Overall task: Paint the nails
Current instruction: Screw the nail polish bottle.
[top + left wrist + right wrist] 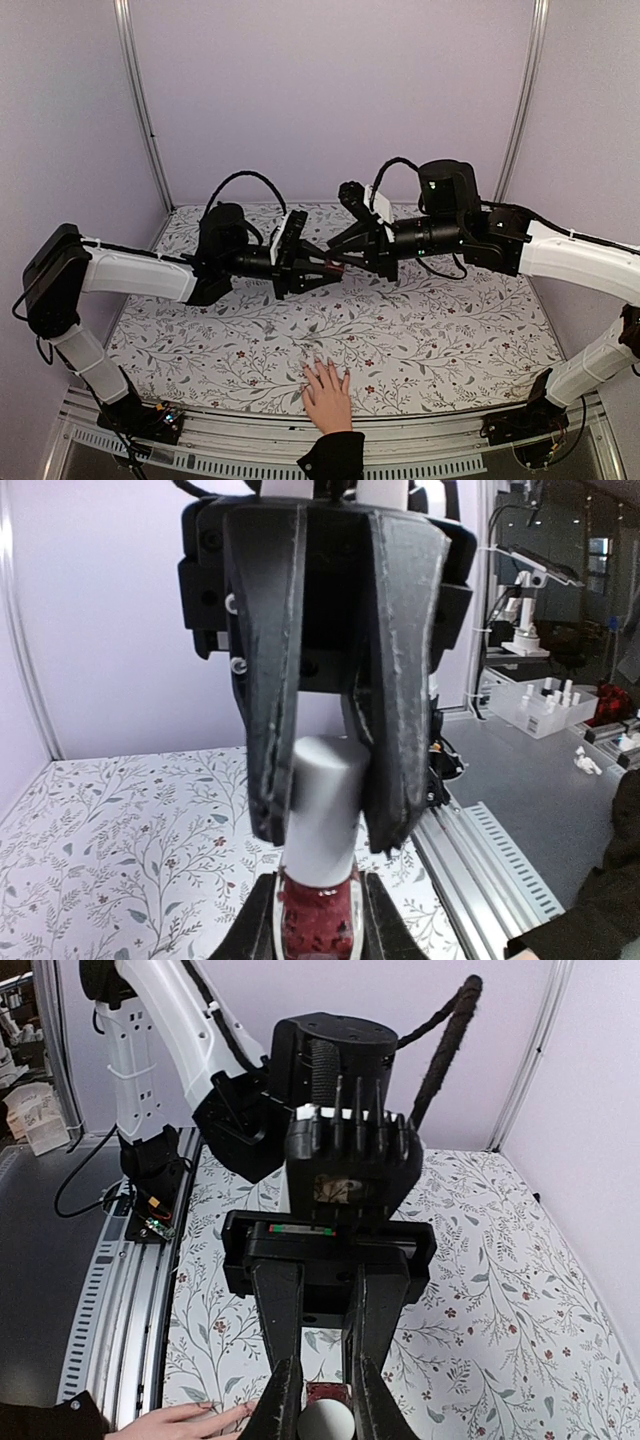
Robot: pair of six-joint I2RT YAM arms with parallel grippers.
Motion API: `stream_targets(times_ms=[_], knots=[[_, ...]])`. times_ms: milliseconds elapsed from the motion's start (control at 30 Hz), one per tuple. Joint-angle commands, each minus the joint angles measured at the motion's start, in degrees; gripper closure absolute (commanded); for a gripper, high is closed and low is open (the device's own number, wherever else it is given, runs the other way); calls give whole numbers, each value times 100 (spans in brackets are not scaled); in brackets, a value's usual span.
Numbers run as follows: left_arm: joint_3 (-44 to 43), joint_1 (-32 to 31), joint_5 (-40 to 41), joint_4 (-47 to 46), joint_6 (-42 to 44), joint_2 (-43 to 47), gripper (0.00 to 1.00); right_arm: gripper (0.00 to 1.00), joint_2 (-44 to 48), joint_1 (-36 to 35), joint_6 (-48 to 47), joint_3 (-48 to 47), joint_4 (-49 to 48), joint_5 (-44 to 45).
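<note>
A light-skinned hand (327, 395) with a black cuff lies flat at the table's near edge, fingers spread; its nails (322, 365) are too small to make out. Well above the table, my two grippers meet tip to tip. My left gripper (316, 268) (318, 900) is shut on the body of a small dark-red bottle (318, 925) (328, 1393). My right gripper (338, 262) (325, 1425) is shut on the bottle's white cap (322, 805) (326, 1428). The hand (170, 1422) lies below and left of the bottle in the right wrist view.
A floral-patterned cloth (440, 330) covers the table. Pale walls with metal posts (140, 110) close in the back and sides. An aluminium rail (420, 450) runs along the near edge, with both arm bases on it.
</note>
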State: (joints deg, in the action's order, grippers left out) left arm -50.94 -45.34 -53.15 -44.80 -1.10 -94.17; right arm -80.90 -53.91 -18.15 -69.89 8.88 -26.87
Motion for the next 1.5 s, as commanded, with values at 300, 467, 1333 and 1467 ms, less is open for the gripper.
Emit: stream_targets(times_ms=[300,467,1333,1467], knots=[[231,-53,1861,-863,98,340,100,100,-232,-49,726,234,-643,992],[335,-76,2661,-1103,41,343,100,100,-210,-49,1027,446,-1128,1348],[-187,-965,5680,-1304,797,-450,100,94,-552,-50,1923,576,-1593,1998],[-94,-944,5442,-1225,819,-383,100,75,-337,-43,1877,681,-1738,1783]])
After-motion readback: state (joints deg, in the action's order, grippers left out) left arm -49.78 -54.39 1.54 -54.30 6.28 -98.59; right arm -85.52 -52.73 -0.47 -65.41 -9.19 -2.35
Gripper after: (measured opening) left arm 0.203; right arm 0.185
